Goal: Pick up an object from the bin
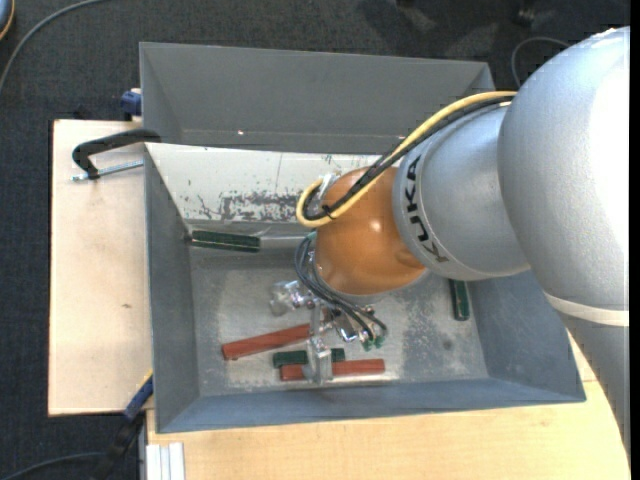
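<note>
Gripper sat low near the front wall of the grey metal bin, over a short red-brown flat stick that touched a dark green flat stick. Another red-brown flat stick lay just to the left. Jaws open or closed: could not tell. The sticks looked thin, rigid and smooth. They lay flat, so probably offered little edge to grip.
</note>
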Robot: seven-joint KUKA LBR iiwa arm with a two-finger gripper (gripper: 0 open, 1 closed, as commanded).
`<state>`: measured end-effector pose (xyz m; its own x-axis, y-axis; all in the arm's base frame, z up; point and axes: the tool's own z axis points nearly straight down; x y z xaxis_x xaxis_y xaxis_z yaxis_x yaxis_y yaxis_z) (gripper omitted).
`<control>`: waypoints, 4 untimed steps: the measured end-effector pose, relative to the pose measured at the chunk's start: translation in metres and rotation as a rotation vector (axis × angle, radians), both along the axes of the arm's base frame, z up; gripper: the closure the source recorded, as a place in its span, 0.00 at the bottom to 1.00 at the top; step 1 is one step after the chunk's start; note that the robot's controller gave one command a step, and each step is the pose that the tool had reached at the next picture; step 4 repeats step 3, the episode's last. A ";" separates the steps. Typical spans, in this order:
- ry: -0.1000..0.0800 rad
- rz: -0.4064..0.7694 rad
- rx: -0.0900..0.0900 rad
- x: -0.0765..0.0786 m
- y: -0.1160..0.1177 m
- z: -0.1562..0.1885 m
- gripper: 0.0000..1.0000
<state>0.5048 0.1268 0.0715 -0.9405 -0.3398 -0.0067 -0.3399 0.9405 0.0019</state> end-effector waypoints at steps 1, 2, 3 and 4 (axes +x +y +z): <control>-0.002 -0.002 -0.001 0.001 -0.001 0.002 1.00; -0.009 -0.066 0.001 0.024 0.001 0.124 1.00; -0.007 0.254 -0.001 0.020 0.019 0.201 1.00; -0.007 0.254 -0.001 0.020 0.019 0.201 1.00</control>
